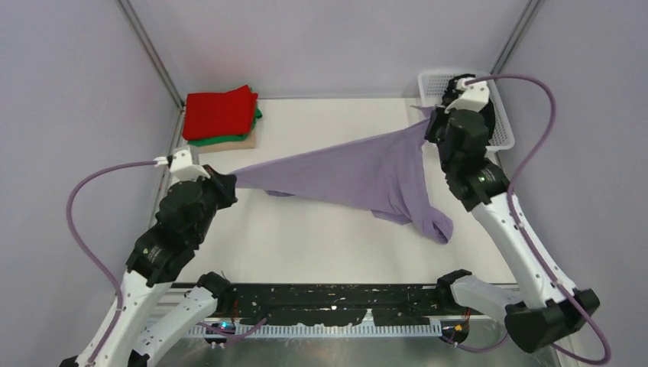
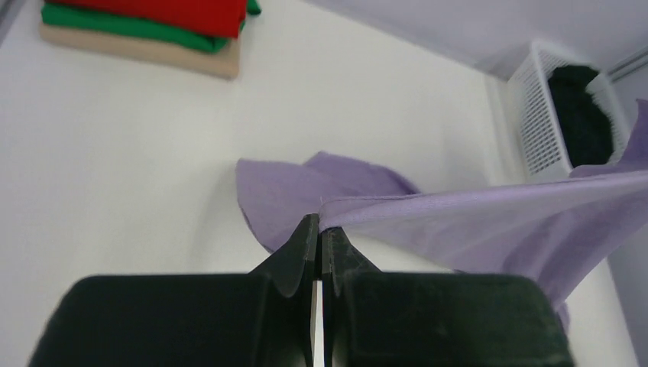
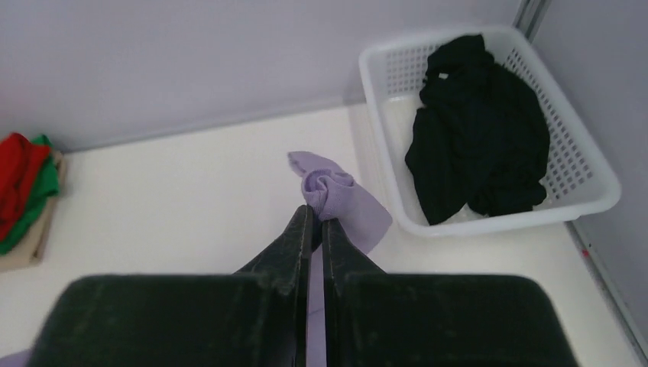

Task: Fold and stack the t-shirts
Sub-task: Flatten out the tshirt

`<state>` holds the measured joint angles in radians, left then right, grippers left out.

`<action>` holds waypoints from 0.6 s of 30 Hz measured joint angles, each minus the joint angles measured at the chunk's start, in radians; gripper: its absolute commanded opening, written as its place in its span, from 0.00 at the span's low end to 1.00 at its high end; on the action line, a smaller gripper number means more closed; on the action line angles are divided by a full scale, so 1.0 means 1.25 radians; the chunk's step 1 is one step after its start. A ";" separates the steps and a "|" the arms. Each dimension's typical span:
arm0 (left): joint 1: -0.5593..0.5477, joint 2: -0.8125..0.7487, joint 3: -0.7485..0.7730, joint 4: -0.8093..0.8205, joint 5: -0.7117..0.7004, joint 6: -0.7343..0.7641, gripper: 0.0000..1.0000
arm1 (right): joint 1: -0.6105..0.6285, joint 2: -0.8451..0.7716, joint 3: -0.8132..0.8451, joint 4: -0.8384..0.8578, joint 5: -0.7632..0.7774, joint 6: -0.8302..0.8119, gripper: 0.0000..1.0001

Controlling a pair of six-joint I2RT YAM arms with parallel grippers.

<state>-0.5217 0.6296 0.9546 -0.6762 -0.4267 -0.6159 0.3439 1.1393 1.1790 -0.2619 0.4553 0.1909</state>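
A light-purple t-shirt (image 1: 359, 172) hangs stretched in the air between my two grippers, its lower part drooping to the table at the right. My left gripper (image 1: 231, 183) is shut on the shirt's left end; the left wrist view shows its jaws (image 2: 319, 229) pinching the cloth (image 2: 474, 218). My right gripper (image 1: 428, 122) is shut on the right end; the right wrist view shows bunched purple cloth (image 3: 332, 191) at its tips (image 3: 315, 222). A folded stack with red (image 1: 220, 112) on top, green and beige under it, lies at the back left. A black tee (image 3: 477, 130) lies crumpled in the basket.
A white lattice basket (image 1: 500, 134) stands at the back right corner, just behind my right wrist; its rim shows in the right wrist view (image 3: 489, 222). Grey walls close in the white table (image 1: 321, 237) on three sides.
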 measured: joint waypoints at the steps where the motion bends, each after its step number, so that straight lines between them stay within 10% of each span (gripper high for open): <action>1: 0.000 -0.012 0.016 0.007 -0.005 0.015 0.00 | 0.000 -0.040 0.006 -0.001 0.004 -0.008 0.05; 18: -0.004 -0.075 0.493 0.116 0.237 0.276 0.00 | 0.002 -0.332 0.383 -0.146 -0.227 -0.053 0.05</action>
<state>-0.5262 0.5358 1.5715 -0.5308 -0.1307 -0.2707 0.3458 0.7246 1.6573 -0.4446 0.1715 0.1249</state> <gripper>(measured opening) 0.018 0.087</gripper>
